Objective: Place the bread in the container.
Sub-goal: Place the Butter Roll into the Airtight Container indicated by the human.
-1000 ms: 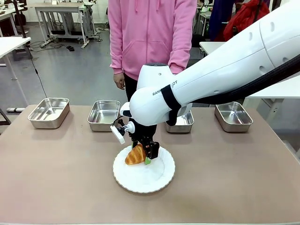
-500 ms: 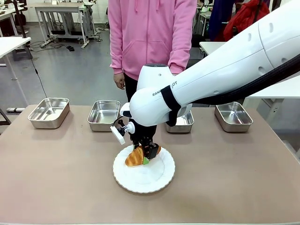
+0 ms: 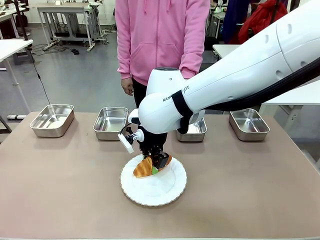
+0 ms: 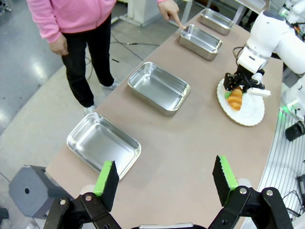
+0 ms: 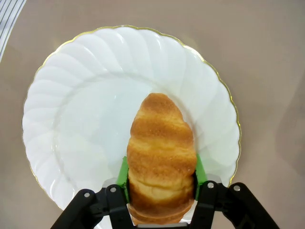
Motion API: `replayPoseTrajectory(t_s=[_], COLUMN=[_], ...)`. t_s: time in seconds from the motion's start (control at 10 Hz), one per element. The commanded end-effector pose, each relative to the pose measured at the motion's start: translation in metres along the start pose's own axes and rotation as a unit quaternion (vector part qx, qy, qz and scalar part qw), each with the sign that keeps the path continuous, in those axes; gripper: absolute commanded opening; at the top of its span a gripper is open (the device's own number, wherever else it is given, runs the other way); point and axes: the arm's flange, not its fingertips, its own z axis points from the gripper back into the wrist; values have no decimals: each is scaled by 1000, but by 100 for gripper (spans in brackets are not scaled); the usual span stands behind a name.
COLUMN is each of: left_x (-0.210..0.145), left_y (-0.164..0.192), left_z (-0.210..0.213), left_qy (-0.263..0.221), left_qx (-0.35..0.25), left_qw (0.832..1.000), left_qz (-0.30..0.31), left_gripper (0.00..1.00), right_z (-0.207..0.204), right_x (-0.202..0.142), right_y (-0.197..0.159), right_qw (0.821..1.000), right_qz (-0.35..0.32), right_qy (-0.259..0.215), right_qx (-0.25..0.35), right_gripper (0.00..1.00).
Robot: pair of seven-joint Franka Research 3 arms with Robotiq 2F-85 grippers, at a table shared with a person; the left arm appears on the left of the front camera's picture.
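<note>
Your right pincer (image 5: 161, 183) pinches the bread (image 5: 161, 152) across its width; its long axis runs diagonally over the plate (image 5: 71, 119). The container (image 3: 111, 122) row lies beyond. Left pincer (image 4: 167, 179): spread.

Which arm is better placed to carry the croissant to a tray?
The right: its hand is already shut on the croissant over the plate. The left hand is open, beyond the end tray.
</note>
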Motion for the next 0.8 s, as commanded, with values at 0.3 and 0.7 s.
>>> replayPoseTrajectory(t_s=[0.3,0.7], left_x=[2,2], left_y=[-2,-2], left_z=[1,1], left_qy=[-3,-3], left_qx=[-1,-1], left_qw=[1000,1000], left_qz=[-4,-4], left_gripper=[100,100], right_z=[45,131], right_x=[2,-17], right_y=[-12,-34], right_qw=[995,956], right_qz=[-59,-263], right_qy=[20,36], right_qx=[-74,-126], right_gripper=[59,59])
